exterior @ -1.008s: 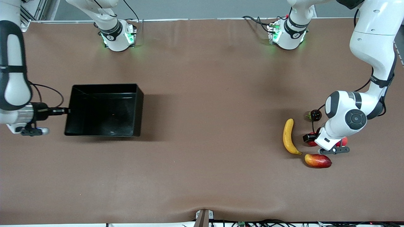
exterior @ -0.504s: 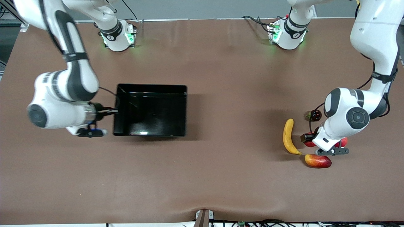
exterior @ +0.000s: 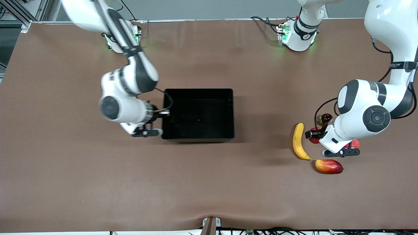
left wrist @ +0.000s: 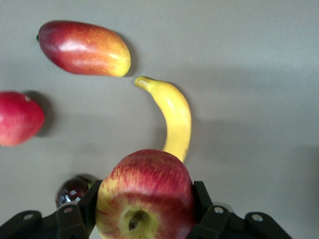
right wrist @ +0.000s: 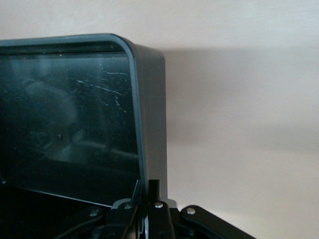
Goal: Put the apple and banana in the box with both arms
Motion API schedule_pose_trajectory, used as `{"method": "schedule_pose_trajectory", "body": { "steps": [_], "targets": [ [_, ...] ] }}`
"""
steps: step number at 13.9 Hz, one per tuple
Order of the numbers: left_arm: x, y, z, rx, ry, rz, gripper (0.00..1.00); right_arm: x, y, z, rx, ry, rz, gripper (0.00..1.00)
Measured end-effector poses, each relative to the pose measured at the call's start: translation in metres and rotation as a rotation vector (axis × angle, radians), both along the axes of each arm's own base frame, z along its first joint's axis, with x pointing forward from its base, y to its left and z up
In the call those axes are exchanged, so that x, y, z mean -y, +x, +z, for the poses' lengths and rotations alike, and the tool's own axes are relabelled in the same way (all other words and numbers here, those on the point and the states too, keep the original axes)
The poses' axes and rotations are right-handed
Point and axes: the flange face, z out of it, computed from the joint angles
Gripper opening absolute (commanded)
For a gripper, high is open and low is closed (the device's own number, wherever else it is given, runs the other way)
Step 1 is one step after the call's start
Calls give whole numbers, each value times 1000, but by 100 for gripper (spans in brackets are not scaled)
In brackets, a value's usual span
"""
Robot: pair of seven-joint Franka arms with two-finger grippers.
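The black box (exterior: 232, 114) stands in the middle of the table. My right gripper (exterior: 164, 113) is shut on the box's wall at the end toward the right arm; the right wrist view shows that wall (right wrist: 149, 109) pinched between the right gripper's (right wrist: 148, 191) fingers. My left gripper (exterior: 314, 135) is shut on the red-and-yellow apple (exterior: 314, 140), over the table beside the banana (exterior: 298, 142). In the left wrist view the apple (left wrist: 144, 199) fills the left gripper (left wrist: 145, 204), stem dimple toward the camera, with the yellow banana (left wrist: 174, 117) lying on the table below it.
A red-yellow mango (exterior: 329, 166) lies nearer to the front camera than the banana. A plain red round fruit (exterior: 355, 143) shows partly under the left arm. A small dark round fruit (exterior: 325, 118) sits farther from the camera. The brown table (exterior: 209, 182) is bare elsewhere.
My right arm has moved the box from the right arm's end to the table's middle. My left gripper, with the apple in it, has shifted slightly toward the dark fruit.
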Motion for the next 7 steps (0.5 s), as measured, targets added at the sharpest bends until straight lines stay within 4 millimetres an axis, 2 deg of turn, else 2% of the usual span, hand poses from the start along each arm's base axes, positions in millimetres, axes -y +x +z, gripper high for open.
{"method": "schedule_pose_trajectory", "body": {
  "steps": [2,3,4,5,7],
  "targets": [
    [25,-4,9,3,-6,52,0,-29,-10,-26,18,3,11,0],
    [38,-7,11,3,-10,68,0,-39,-14,-38,28,5,11,26],
    [48,-9,12,3,-11,84,0,-46,-17,-48,31,10,7,95],
    [52,-10,13,3,-10,101,0,-50,-19,-53,25,16,-5,100],
    [50,-9,13,3,-8,130,0,-51,-17,-52,16,21,-47,100]
  ]
}}
